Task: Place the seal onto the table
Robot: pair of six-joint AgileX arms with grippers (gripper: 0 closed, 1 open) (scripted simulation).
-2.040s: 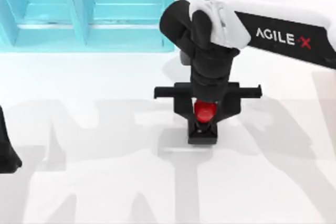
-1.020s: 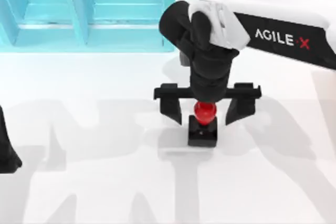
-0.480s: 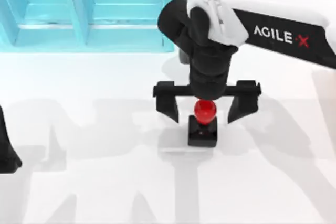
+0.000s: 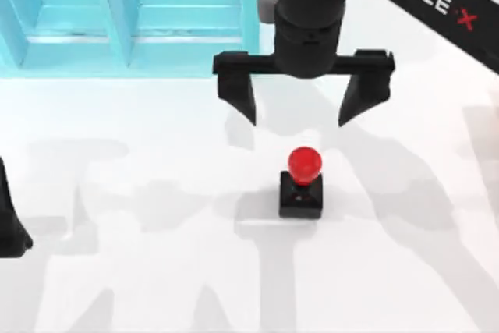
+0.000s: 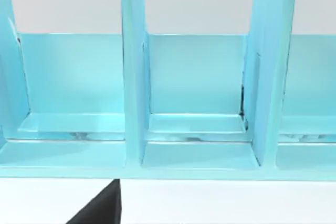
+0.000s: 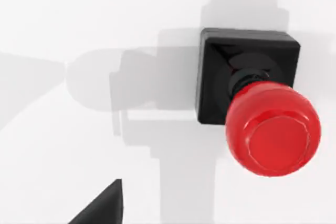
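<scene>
The seal (image 4: pixel 302 185), a glossy red round knob on a black square block, stands upright on the white table (image 4: pixel 156 271) near the middle. My right gripper (image 4: pixel 300 107) hangs open above and behind it, its two black fingers spread wide and apart from the seal. The right wrist view looks down on the seal (image 6: pixel 262 114) standing free on the table (image 6: pixel 79 24), with one black fingertip (image 6: pixel 102 208) at the picture's edge. My left arm (image 4: pixel 9 224) is parked at the table's left edge.
A light-blue shelf unit (image 4: pixel 132 21) stands at the back left, close behind my right gripper. The left wrist view faces that shelf unit (image 5: pixel 194 103) and its upright dividers. White table stretches open in front of the seal and to its right.
My right gripper let go of the seal, opened wide, then rose and drew back toward the shelf. The seal stays standing where it was set.
</scene>
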